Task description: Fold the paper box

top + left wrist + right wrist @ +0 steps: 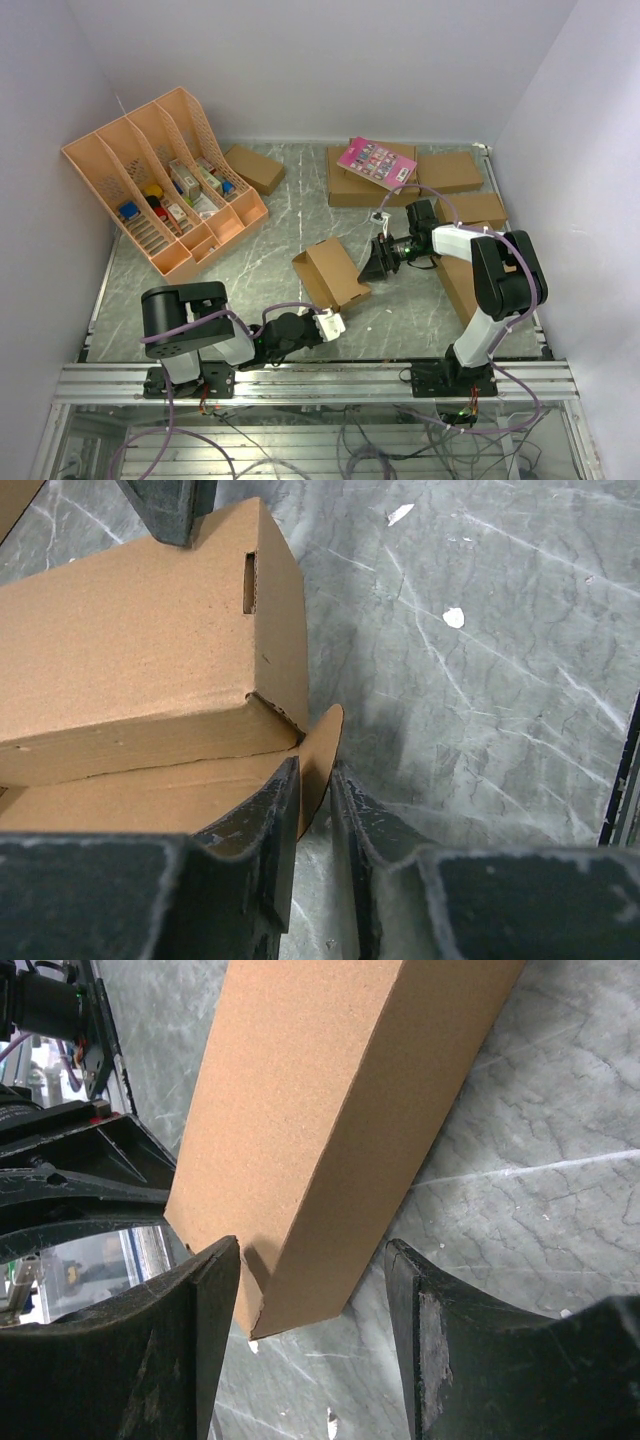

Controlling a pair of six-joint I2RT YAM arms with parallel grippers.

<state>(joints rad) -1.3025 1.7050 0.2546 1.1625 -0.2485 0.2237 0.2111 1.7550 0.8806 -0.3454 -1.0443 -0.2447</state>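
The paper box (335, 272) lies mid-table as a partly folded narrow brown oblong, with a slot (249, 582) in its end panel and a rounded flap (322, 742) sticking out at the near corner. My left gripper (328, 320) sits at that near end. Its jaws (315, 775) stand narrowly apart around the rounded flap, which leans on the left finger (270, 820) while a gap shows to the other one. My right gripper (372, 265) is open at the box's near right corner, straddling it. One finger (215, 1290) is at the box corner, the other (420, 1310) stands apart.
An orange file organiser (165, 175) with small items stands at the back left. Flat brown boxes lie along the back (255, 168) (450, 172) (475, 210), one bearing a pink card (376, 160). Another flat box (458, 285) lies under the right arm. A metal rail (320, 380) borders the near edge.
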